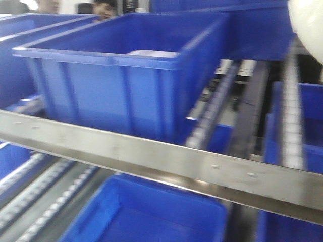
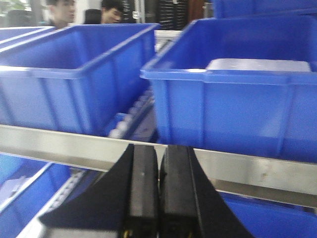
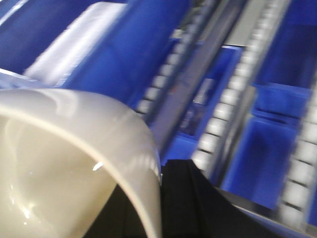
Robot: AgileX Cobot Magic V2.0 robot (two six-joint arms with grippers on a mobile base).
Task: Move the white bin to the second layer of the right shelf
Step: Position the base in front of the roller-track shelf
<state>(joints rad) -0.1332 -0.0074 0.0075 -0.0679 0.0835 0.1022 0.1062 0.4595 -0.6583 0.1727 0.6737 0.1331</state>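
White bin (image 1: 309,25), held in the air over the roller shelf (image 1: 292,121), among blue crates (image 1: 121,85)
The bin's rim is clamped by the right gripper (image 3: 166,198); the left gripper (image 2: 159,168) is nearly shut, nothing held. A steel front rail (image 1: 151,156) is run across the rack; two people (image 2: 111,10) are seen behind

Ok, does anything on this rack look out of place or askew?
Only the white bin: it hangs at top right above the roller lanes, not resting on them, held by the right gripper. The blue crates sit straight; nothing spilled.
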